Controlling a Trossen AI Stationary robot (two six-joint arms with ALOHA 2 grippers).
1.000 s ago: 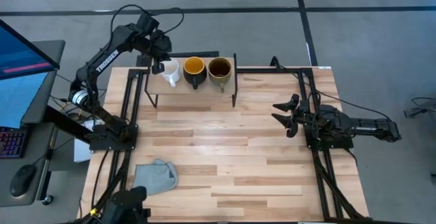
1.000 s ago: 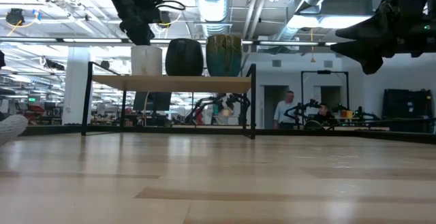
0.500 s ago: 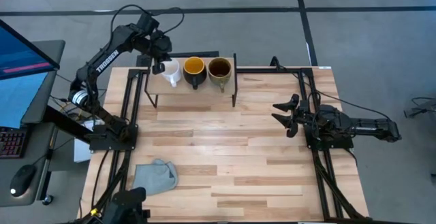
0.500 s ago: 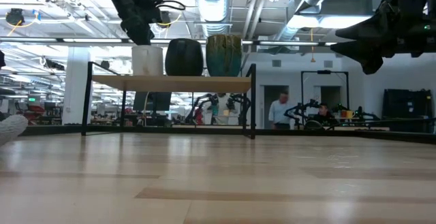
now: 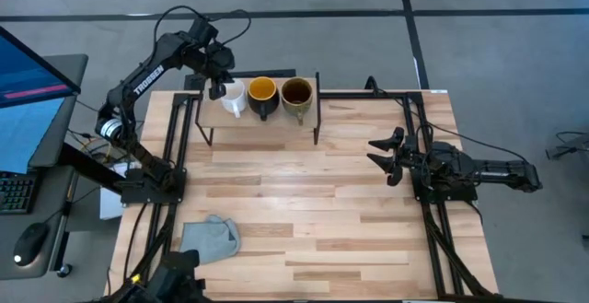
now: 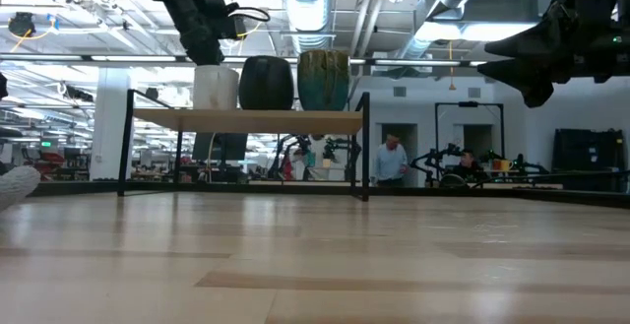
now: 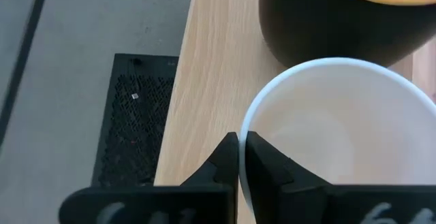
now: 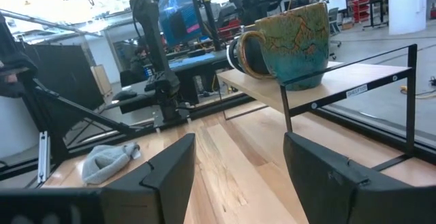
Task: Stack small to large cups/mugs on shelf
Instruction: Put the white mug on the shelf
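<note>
a: right gripper (image 5: 379, 157) waits part open, holding nothing, well short of the shelf (image 5: 304, 112)?

b: yes. on the shelf, the left gripper (image 7: 240, 157) pinches the white mug's (image 5: 232, 98) rim, beside the dark mug (image 5: 262, 98). rigid, glazed, probably slippery; rim hold suits.

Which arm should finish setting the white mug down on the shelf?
Left. The left gripper is already at the white mug on the shelf, fingers pinching its rim. The right gripper is open, well off the shelf.
</note>
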